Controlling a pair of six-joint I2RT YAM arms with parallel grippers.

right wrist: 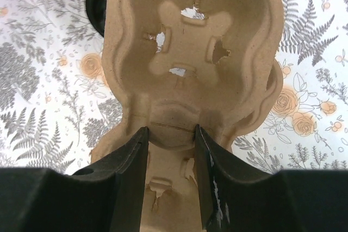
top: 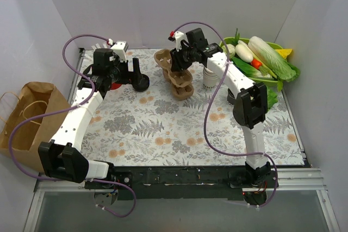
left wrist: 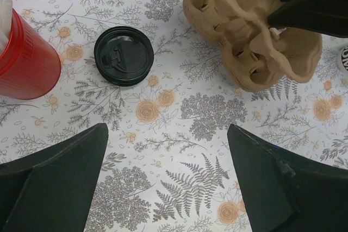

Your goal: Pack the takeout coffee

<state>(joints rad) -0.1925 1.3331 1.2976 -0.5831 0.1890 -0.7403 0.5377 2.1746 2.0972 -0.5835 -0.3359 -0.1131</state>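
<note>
The right wrist view shows the right gripper [right wrist: 169, 131] pinching the empty carrier [right wrist: 190, 36]; left gripper [left wrist: 167, 129] spread near the black lid [left wrist: 123, 56].

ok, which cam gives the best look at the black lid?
Left wrist: the black lid lies whole and unobstructed, its moulded top readable. Top external shows it small and dark, with the detail lost. Right wrist catches only a sliver at the frame's upper left, behind the pulp carrier.

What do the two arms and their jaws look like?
Both the left arm and right arm have white links and blocky black joint housings, each trailed by a looping purple cable. The jaws are matte black, broad and wedge-shaped.
</note>
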